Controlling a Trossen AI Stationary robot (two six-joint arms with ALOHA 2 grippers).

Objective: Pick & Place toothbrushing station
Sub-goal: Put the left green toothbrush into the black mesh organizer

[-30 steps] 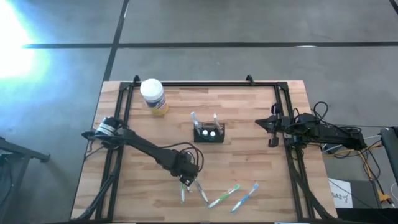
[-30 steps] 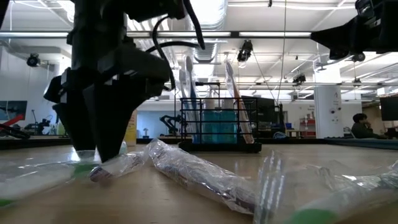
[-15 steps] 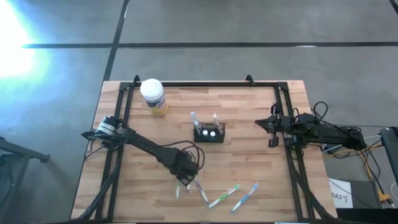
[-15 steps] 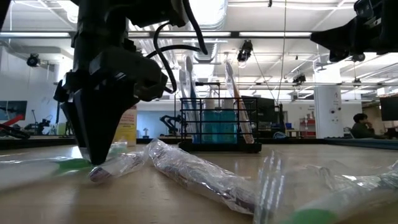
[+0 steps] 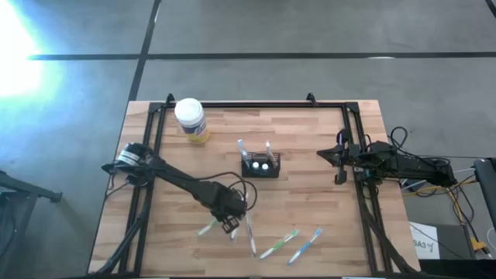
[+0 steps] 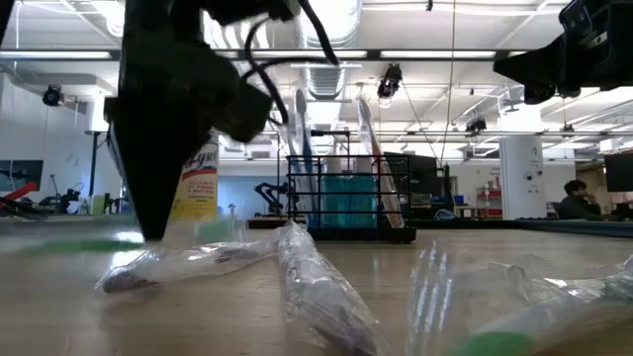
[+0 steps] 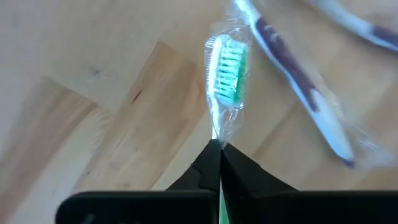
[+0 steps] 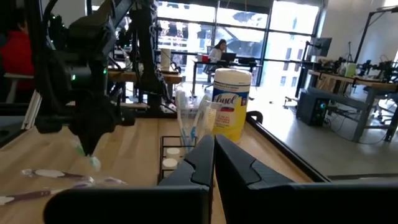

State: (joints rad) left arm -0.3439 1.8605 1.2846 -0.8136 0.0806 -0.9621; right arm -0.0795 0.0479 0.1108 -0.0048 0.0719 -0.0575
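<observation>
two left gripper [image 7: 214, 152] jaws, pinching wrapped green toothbrush [image 7: 225, 68]

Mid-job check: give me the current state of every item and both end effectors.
Left end effector: shut on green toothbrush, wrapped.
Right end effector: shut, empty, parked at table's right edge.
Toothbrushing station: upright, two brushes inside.
Wipes jar: upright, lidded.
Purple toothbrush: wrapped, lying loose.
</observation>
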